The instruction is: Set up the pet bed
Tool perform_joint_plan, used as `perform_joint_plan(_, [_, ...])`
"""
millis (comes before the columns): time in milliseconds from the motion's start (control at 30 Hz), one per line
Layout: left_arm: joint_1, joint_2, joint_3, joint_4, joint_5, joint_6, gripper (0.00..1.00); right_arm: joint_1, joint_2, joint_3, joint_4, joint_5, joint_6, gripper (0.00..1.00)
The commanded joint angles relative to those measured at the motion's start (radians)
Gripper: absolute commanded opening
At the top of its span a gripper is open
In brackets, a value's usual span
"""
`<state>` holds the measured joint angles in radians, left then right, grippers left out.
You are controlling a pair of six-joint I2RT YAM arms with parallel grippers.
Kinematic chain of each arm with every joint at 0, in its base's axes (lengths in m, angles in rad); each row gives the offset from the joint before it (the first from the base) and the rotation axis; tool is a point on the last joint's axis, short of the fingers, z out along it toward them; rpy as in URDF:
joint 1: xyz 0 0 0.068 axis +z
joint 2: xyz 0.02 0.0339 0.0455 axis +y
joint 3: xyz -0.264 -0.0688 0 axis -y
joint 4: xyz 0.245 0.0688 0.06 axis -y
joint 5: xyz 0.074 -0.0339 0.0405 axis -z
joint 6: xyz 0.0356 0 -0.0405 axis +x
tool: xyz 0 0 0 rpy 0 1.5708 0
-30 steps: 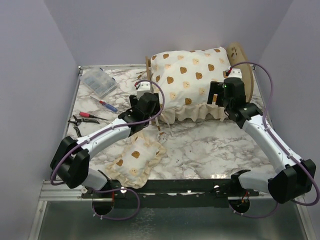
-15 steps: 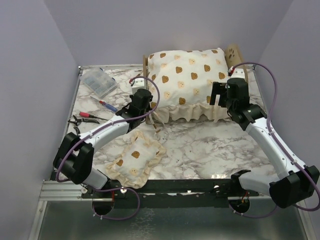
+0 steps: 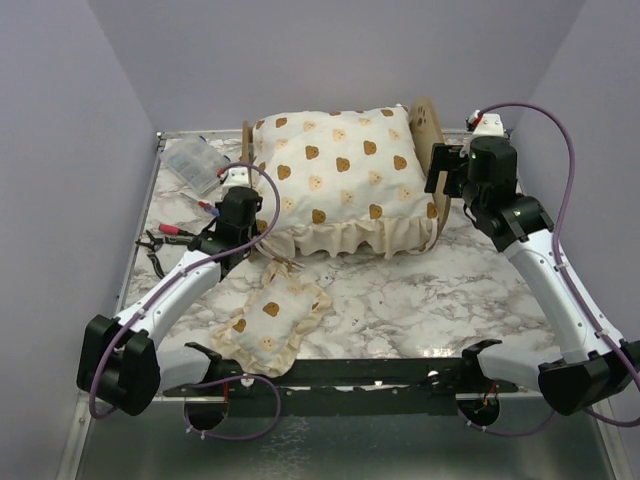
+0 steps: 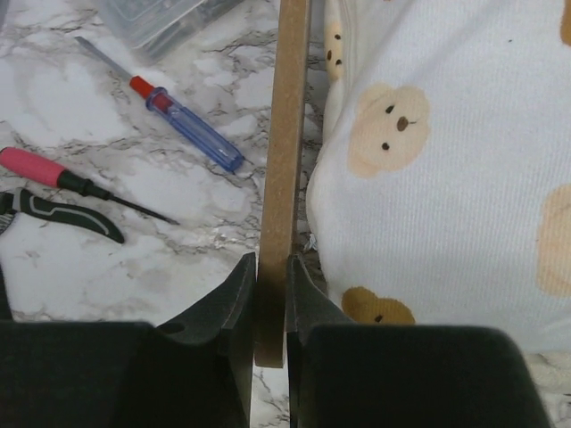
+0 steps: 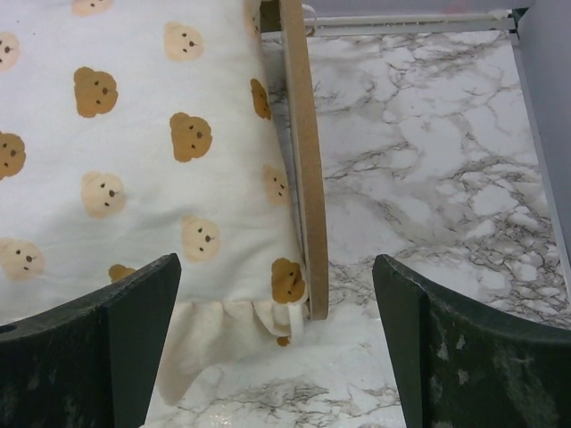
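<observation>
We log the right end effector (image 5: 278,272) with its jaws spread wide, its dark fingers (image 5: 107,348) sitting at the lower left and lower right of the frame. Between them a plywood end board of the pet bed (image 5: 301,134) stands edge-on, running from the top edge down to about fingertip level. Neither finger touches it. A cream bear-print cushion (image 5: 134,134) presses against the board's left face, and its ruffle (image 5: 223,339) hangs at the near end. To the right of the board lies the marbled bench (image 5: 437,178), with a metal rail (image 5: 401,20) along its far edge.
</observation>
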<state>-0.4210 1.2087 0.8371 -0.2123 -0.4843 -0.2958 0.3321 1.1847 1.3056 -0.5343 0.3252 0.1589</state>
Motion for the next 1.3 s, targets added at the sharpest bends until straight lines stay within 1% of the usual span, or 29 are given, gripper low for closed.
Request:
perform_joint_plan(0, [0.031,-0.054,0.070,-0.021,-0.092,0.104,0.24,-0.005,0.034,0.017,-0.103,-0.065,-0.018,0.92])
perform_joint_plan(67, [0.032,-0.064,0.108,-0.049,-0.063,0.121,0.42,-0.005,0.031,0.001,-0.111,-0.065,-0.016,0.92])
perform_joint_plan(100, [0.031,-0.070,0.132,-0.068,-0.041,0.125,0.47,-0.004,0.025,-0.009,-0.110,-0.061,-0.015,0.92])
perform_joint_plan(167, [0.028,-0.079,0.179,-0.105,0.015,0.123,0.52,-0.004,0.010,-0.032,-0.102,-0.051,-0.014,0.92])
perform_joint_plan(267, [0.007,-0.078,0.231,-0.149,0.101,0.100,0.54,-0.005,-0.006,-0.056,-0.096,-0.045,-0.015,0.92])
perform_joint_plan(367, [-0.039,-0.057,0.260,-0.157,0.166,0.060,0.55,-0.004,-0.020,-0.081,-0.094,-0.051,-0.008,0.92])
perform_joint_plan(467, [-0.152,-0.001,0.299,-0.151,0.165,0.023,0.58,-0.004,-0.040,-0.110,-0.088,-0.078,0.005,0.91])
perform_joint_plan(567, [-0.298,0.092,0.351,-0.134,0.127,0.000,0.60,-0.005,-0.063,-0.149,-0.086,-0.089,0.024,0.90])
perform_joint_plan(667, [-0.416,0.193,0.396,-0.088,0.116,-0.022,0.62,-0.004,-0.092,-0.194,-0.082,-0.108,0.044,0.90])
perform_joint_plan(767, [-0.484,0.295,0.438,-0.042,0.116,-0.057,0.65,-0.004,-0.128,-0.237,-0.077,-0.116,0.065,0.89])
perform_joint_plan(1000, [-0.558,0.501,0.528,0.074,0.159,-0.120,0.68,-0.005,-0.184,-0.328,-0.052,-0.157,0.111,0.86])
perform_joint_plan(1133, [-0.572,0.620,0.601,0.087,0.180,-0.143,0.68,-0.004,-0.196,-0.379,-0.032,-0.193,0.136,0.84])
perform_joint_plan(1267, [-0.579,0.684,0.630,0.091,0.173,-0.164,0.67,-0.005,-0.213,-0.414,-0.013,-0.211,0.158,0.83])
